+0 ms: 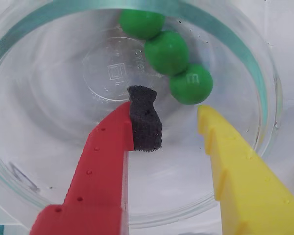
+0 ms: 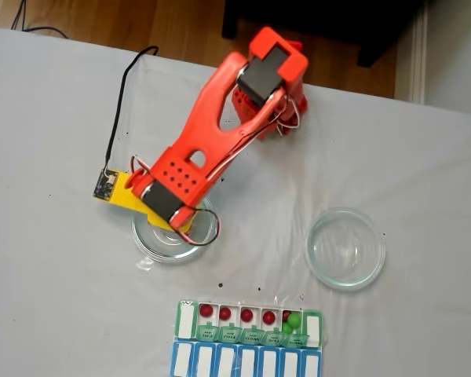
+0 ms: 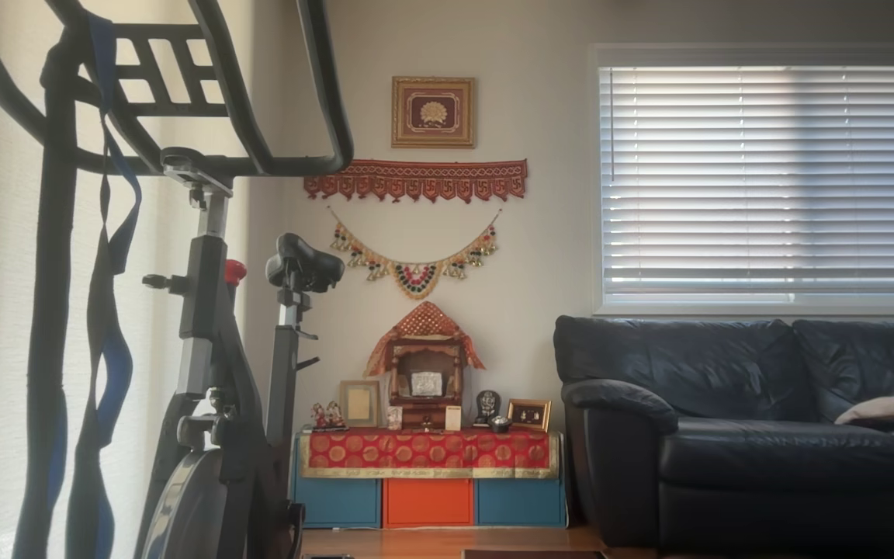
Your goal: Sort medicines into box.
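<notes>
Inside the left glass dish (image 1: 34, 161), per the wrist view, the gripper (image 1: 174, 125) hangs with jaws apart and nothing between them, three green balls (image 1: 167, 52) in a row just beyond the tips against the dish's far wall. Fixed view: the arm (image 2: 220, 118) reaches over that dish (image 2: 153, 243) near the table's middle, a second dish (image 2: 345, 248) sits well apart to the right, and the green-lidded box (image 2: 187, 319) lies at the table's bottom edge holding red balls (image 2: 206, 311) and green ones (image 2: 293, 321), touching a blue-lidded row (image 2: 220, 361) below it.
</notes>
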